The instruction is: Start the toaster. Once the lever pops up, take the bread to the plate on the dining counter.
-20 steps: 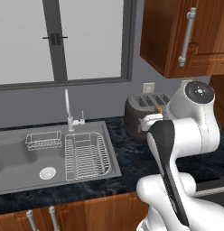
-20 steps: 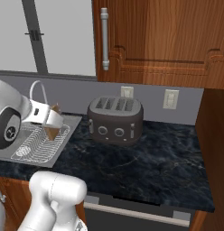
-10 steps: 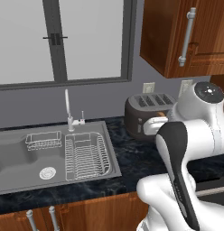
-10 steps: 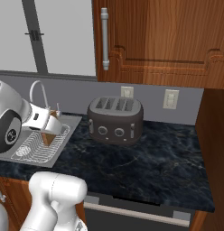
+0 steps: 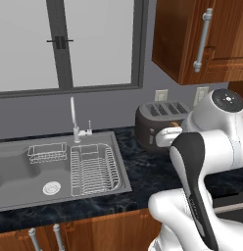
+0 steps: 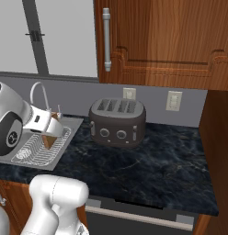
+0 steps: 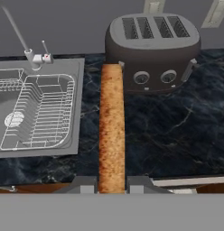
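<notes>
My tool [image 7: 111, 182] is clenched on the bread [image 7: 111, 126], its two grey fingers [image 7: 84, 184] pressing the slice from either side at the near end. In the hand view the bread is a long tan strip seen edge-on, running away from the tool. Its far end overlaps the left front corner of the toaster [image 7: 152, 52]; I cannot tell whether they touch. From the right base view the tool [image 6: 50, 134] holds the bread [image 6: 48, 140] in the air above the drying rack [image 6: 31, 151], well left of the toaster [image 6: 116, 121]. The toaster stands on the dark table [image 6: 148, 170] against the grey wall, its four slots bare. Left of it, the steel sink [image 5: 25, 171] is sunk in the table, with a tap [image 5: 74, 122] behind it. Wooden cabinets [image 6: 180, 41] hang above.
</notes>
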